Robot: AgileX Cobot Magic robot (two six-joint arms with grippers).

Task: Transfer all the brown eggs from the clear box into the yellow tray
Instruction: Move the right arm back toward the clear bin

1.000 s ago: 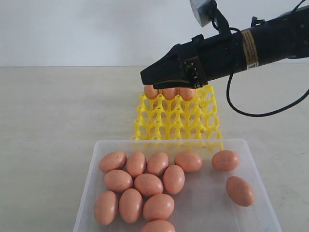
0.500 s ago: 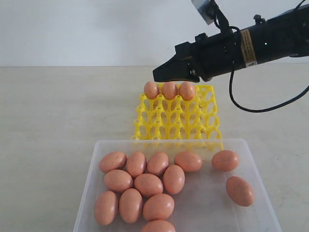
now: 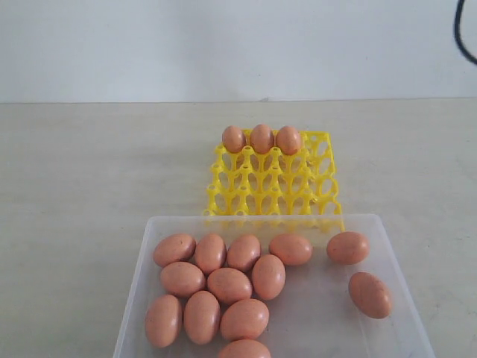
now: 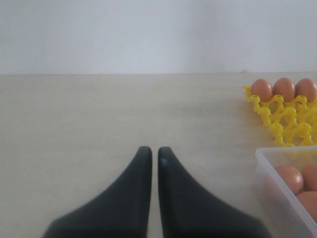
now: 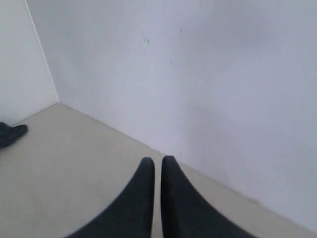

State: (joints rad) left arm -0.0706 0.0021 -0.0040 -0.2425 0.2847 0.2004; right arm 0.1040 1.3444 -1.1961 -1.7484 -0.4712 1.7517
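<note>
Three brown eggs stand in the back row of the yellow tray; the left wrist view shows the same eggs on the tray. Several more brown eggs lie in the clear box in front of the tray. Neither arm shows in the exterior view. My left gripper is shut and empty, held well above the table and pointing nearly level. My right gripper is shut and empty, facing the white wall.
A black cable hangs at the exterior view's top right. A white wall backs the beige table. A dark object lies on the table in the right wrist view.
The right arm lifted off the tray's back row, drew back to the right and left the exterior view, its gripper closing. Three eggs stay in the tray.
</note>
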